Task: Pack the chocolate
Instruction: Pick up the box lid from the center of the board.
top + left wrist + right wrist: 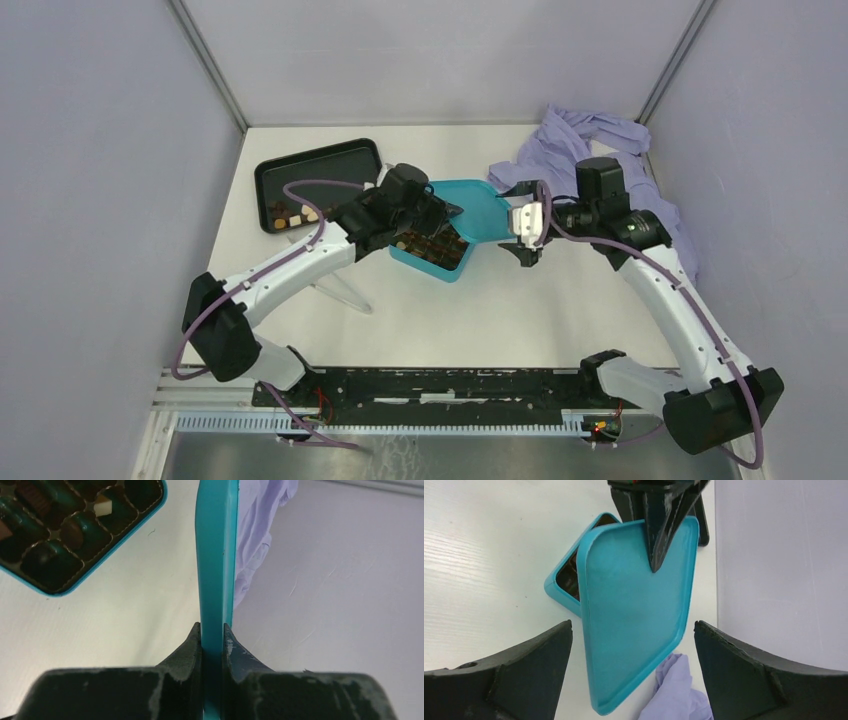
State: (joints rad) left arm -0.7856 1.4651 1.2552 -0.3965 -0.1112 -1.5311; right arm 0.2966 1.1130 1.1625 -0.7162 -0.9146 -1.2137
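Several chocolate pieces (72, 532) fill cells of the teal box (107, 560) on the white surface (480, 320); a few lie on the black tray (320, 165). The left hand (212, 630) is clamped on the teal lid (634, 615), held partly over the box. The right hand (633, 625) gapes wide beside the lid, holding nothing.

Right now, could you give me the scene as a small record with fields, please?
left gripper: shut on the edge of the lid
right gripper: open, facing the lid, holding nothing
box: uncovered, chocolate in some cells
black tray: a few pieces at one end
cloth: far right corner
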